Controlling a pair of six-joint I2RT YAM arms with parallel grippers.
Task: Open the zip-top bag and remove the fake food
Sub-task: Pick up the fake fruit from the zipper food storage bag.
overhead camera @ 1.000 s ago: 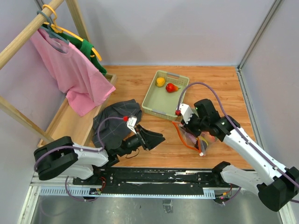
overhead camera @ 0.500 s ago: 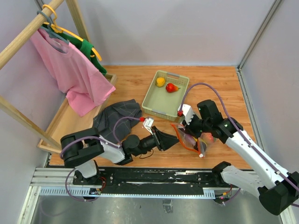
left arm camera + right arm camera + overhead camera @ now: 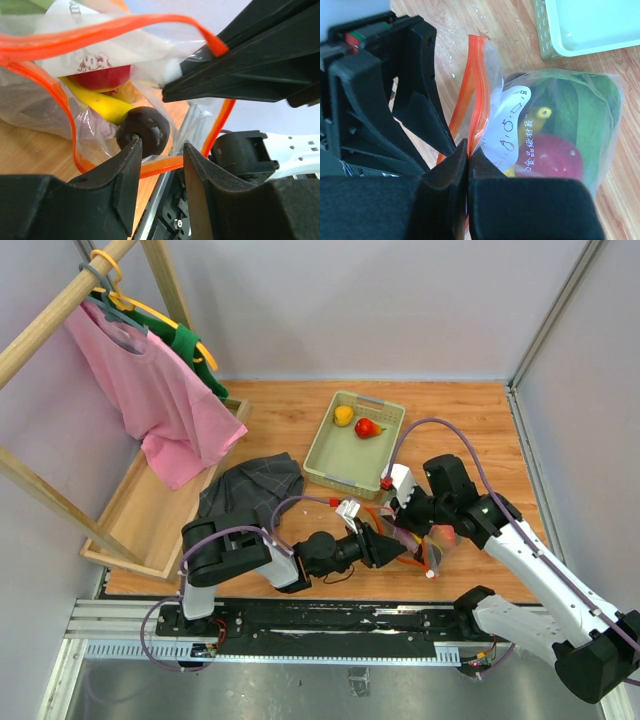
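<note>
The zip-top bag (image 3: pixel 437 545) is clear, crinkly film edged with a smooth orange-red zip strip (image 3: pixel 105 22). It carries a white label (image 3: pixel 512 135) printed with small drawings and characters, and it lies on the wood-grain table (image 3: pixel 480 420) directly between the two tools. The right gripper (image 3: pixel 468 159), matte black with blunt wedge-shaped fingers, has its jaws pressed together on one lip of the zip strip, and the rest of the bag bulges away just beyond its tips. The left gripper (image 3: pixel 161 146), of the same black plastic, faces it from the other side with its jaws partly spread at the bag's gaping mouth. A glossy dark purple piece (image 3: pixel 145 129), rounded like a plum, sits just past its fingertips; whether they touch it I cannot tell. Deeper in the bag from that gripper lie a curved yellow banana (image 3: pixel 95 101) and a shiny red round fruit (image 3: pixel 100 77). From the right wrist a green leafy piece (image 3: pixel 592 107) shows against the far wall of the film. Farther off beyond the right gripper stands a pale green plastic tray (image 3: pixel 335 455) with slotted walls, holding a yellow piece (image 3: pixel 343 415) and a red piece (image 3: pixel 368 427) side by side.
</note>
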